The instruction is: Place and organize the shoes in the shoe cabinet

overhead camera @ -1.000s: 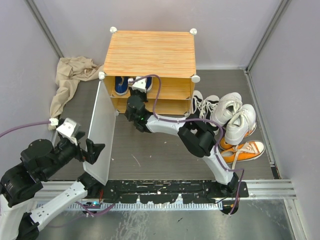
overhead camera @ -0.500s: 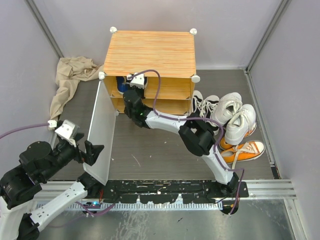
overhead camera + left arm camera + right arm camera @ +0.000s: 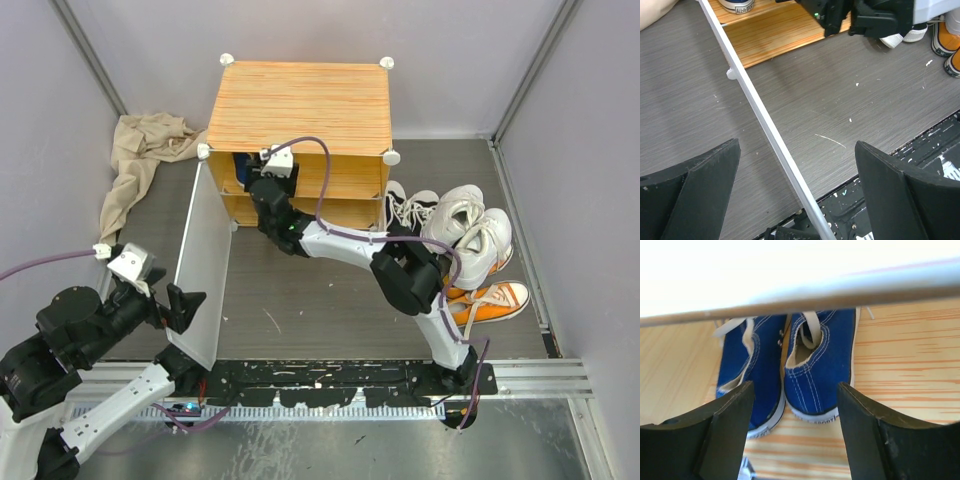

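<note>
I see blue shoes (image 3: 820,365) with white soles inside the orange-striped cabinet (image 3: 300,105); right of it white sneakers (image 3: 470,230), black high-tops (image 3: 405,210), orange sneakers (image 3: 492,300); left, a beige cloth (image 3: 140,150)

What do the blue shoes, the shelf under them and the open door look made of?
Blue shoes: likely canvas, matte cloth with white stitching; the sole edges look like white rubber. Shelf: orange striped wood-grain, probably laminate or printed board rather than solid wood. Door: a thin, pale, smooth panel, perhaps plastic; the look leaves it open.

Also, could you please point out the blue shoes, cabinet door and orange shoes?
blue shoes (image 3: 821,374): right wrist view, heel.
cabinet door (image 3: 203,270): top external view, panel middle.
orange shoes (image 3: 493,300): top external view, laced upper.
</note>
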Robot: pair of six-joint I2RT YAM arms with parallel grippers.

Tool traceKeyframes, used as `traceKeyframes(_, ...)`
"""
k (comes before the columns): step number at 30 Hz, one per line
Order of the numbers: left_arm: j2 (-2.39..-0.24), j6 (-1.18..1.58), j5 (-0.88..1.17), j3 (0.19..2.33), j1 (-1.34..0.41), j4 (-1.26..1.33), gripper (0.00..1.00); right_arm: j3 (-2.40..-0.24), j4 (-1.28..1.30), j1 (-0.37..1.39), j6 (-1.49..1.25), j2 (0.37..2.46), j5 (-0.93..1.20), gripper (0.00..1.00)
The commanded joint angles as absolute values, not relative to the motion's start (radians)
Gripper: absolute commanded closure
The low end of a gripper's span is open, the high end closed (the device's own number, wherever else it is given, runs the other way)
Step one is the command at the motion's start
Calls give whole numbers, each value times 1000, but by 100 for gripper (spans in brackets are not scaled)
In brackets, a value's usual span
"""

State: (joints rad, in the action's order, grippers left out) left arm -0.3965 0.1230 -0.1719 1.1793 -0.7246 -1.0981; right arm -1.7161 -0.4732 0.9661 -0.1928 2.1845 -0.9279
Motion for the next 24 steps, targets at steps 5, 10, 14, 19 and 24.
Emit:
traceKeyframes(5,-370,119,-186,1185,-726,-1083,2,-1536,-442,979,-345,1888,-665,24)
traceKeyframes(10,-364,120,-184,1192,-726,-1084,2,-1489,-346,981,-385,1796,-568,23)
traceKeyframes(14,-365,118,-188,1204,-727,-1091,2,-1452,-222,984,-393,1731,-511,24)
traceKeyframes(19,-367,117,-199,1213,-727,-1096,2,-1322,11,990,-367,1566,-514,26)
traceKeyframes(24,-379,117,-180,1202,-727,-1059,2,-1144,309,991,-438,1293,-691,26)
